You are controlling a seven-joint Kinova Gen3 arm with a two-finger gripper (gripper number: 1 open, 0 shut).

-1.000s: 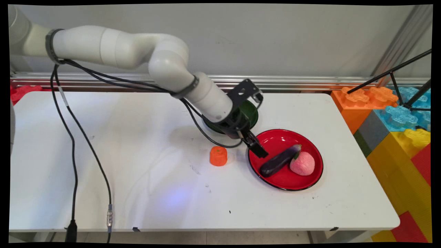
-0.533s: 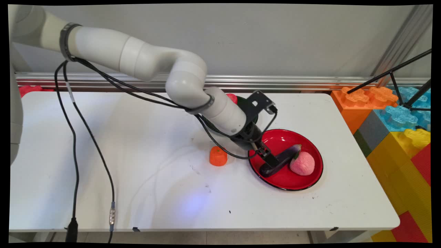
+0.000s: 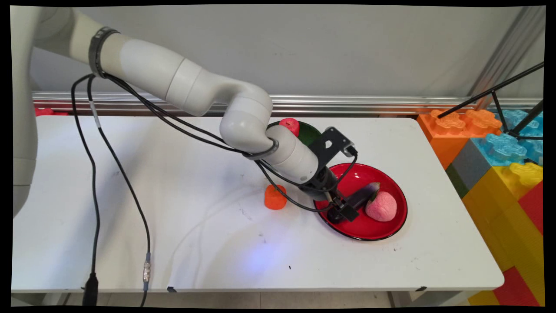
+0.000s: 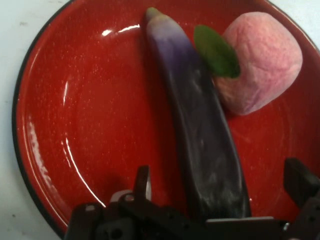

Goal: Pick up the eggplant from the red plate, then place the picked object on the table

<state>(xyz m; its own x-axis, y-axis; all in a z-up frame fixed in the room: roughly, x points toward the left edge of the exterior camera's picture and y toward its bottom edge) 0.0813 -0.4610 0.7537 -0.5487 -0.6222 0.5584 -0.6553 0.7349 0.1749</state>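
Where the red plate [image 3: 382, 230] sits on the white table [image 3: 173, 226], I see my gripper [image 4: 220, 197] spread apart astride the purple eggplant [image 4: 200, 135], not clamped; a pink peach [image 4: 262, 60] lies just beside it; an orange piece [image 3: 275, 197] stands nearby; I read no lettering.

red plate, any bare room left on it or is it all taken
The red plate is bare on its left half in the hand view, between its rim and the eggplant. The right half is crowded: the peach lies against the eggplant, whose near end sits between the open fingers.
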